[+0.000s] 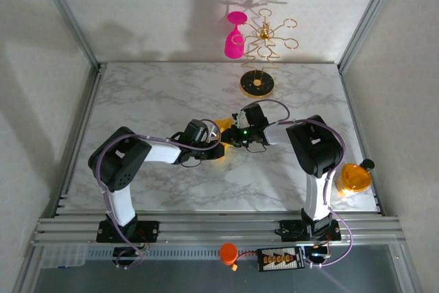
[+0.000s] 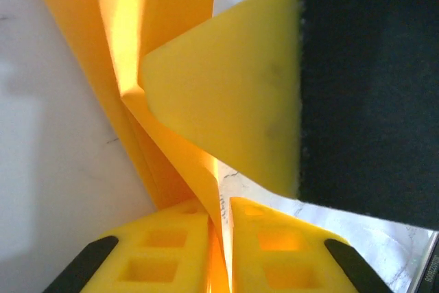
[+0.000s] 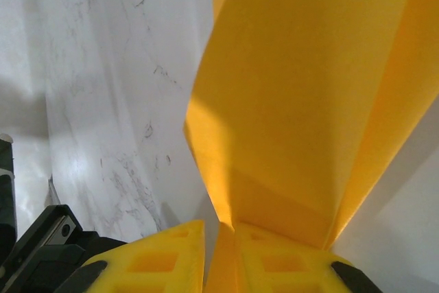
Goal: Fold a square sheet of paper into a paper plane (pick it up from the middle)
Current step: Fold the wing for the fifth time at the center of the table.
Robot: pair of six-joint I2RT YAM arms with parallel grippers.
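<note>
Paper [image 1: 223, 127], orange-yellow and creased, sits near the middle of the table [image 1: 151, 94], between the two grippers, which stand tip to tip in the top view. We cannot tell whether any part of it touches the marble. We find the left gripper [image 2: 221, 219] all but closed. In its wrist view the two yellow fingers [image 2: 164, 245] leave only a slit, and a thin edge of the paper runs down through it, but we record no grip on the paper yet. From there the paper rises in folded layers toward the upper left, with one sharp crease showing. A pale yellow finger [image 2: 226, 101] with a black pad, which we take for one of the right gripper's, crosses that view from the right, its tip against the folded paper. The right gripper [image 3: 219, 232] is likewise part open around the paper: in its wrist view the paper fans upward from the narrow gap between the fingers, with a fold line on the right. At the far edge we note a gold stand [image 1: 258, 84] with a pink glass [image 1: 235, 36] hanging inverted from it. An orange disc [image 1: 353, 178] lies by the right edge, well apart from the paper.
</note>
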